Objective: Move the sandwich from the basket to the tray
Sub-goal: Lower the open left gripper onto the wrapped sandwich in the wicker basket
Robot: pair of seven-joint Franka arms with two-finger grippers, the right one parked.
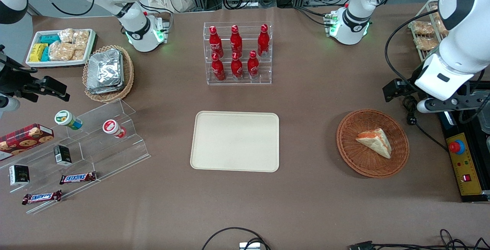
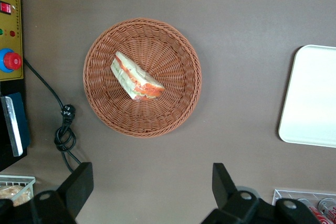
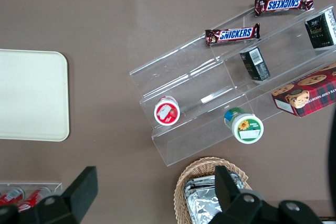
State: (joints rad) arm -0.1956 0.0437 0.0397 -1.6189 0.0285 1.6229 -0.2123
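The sandwich [image 1: 375,142] is a pale bread wedge with orange and green filling. It lies in the round reddish-brown wicker basket [image 1: 349,151], toward the working arm's end of the table. Both also show in the left wrist view, sandwich [image 2: 135,77] in basket [image 2: 173,114]. The cream-beige tray [image 1: 235,141] lies flat at the table's middle with nothing on it; its edge shows in the left wrist view [image 2: 310,98]. My left gripper [image 1: 394,89] hangs high above the table, a little farther from the front camera than the basket. It is open wide and holds nothing [image 2: 151,184].
A clear rack of red bottles [image 1: 238,53] stands farther from the front camera than the tray. A yellow control box [image 1: 463,162] and a black cable [image 1: 421,127] lie beside the basket. A tan basket of foil packets [image 1: 108,72] and a clear snack stand [image 1: 82,150] are toward the parked arm's end.
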